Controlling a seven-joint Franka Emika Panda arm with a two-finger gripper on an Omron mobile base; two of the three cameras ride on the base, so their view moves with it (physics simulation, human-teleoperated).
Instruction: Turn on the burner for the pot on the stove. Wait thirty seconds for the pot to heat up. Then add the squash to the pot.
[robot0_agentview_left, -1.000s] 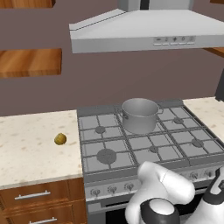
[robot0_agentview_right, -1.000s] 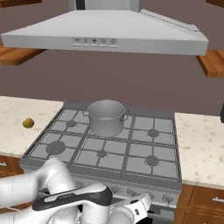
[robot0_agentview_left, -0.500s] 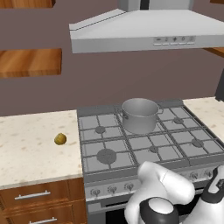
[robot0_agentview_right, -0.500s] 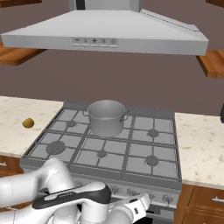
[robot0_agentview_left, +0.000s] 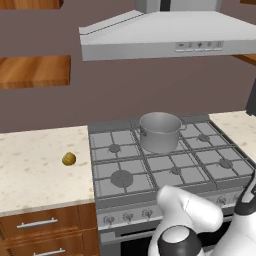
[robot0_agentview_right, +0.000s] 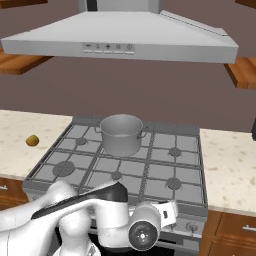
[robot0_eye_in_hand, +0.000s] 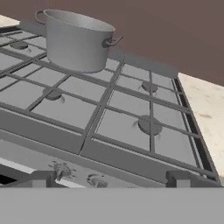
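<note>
Brown wall behind, wooden shelves (robot0_agentview_left: 35, 71) upper left, and a grey range hood (robot0_agentview_left: 165, 35) over the cooking area.

Left side: speckled pale worktop (robot0_agentview_left: 30, 170) with wooden drawers (robot0_agentview_left: 45, 227) beneath. Squash (robot0_agentview_left: 69, 159) lies alone on this worktop, near the stove's left edge, not touching it; from the right base camera it sits at far left (robot0_agentview_right: 32, 140).

Centre: stove (robot0_agentview_left: 125, 185), grey, six burners under grid grates, knob row (robot0_agentview_left: 127, 216) along the front panel. Pot (robot0_agentview_left: 160, 131) stands upright on the rear middle grate, two small side handles visible, interior appears empty. Same placement confirmed from the right base camera (robot0_agentview_right: 121, 134) and from the hand camera (robot0_eye_in_hand: 76, 39).

Front of stove: white arm folded low ahead of the knob panel. End effector (robot0_eye_in_hand: 111, 178) sits at the front edge of the stove, just above the knobs; two dark fingertips (robot0_eye_in_hand: 41, 178) stand far apart, jaws fully spread, nothing between them, no contact with any knob apparent. Two knobs (robot0_eye_in_hand: 61, 170) lie between the tips in the hand camera.

Right side: second stretch of speckled worktop (robot0_agentview_right: 230, 160) beyond the stove.
</note>
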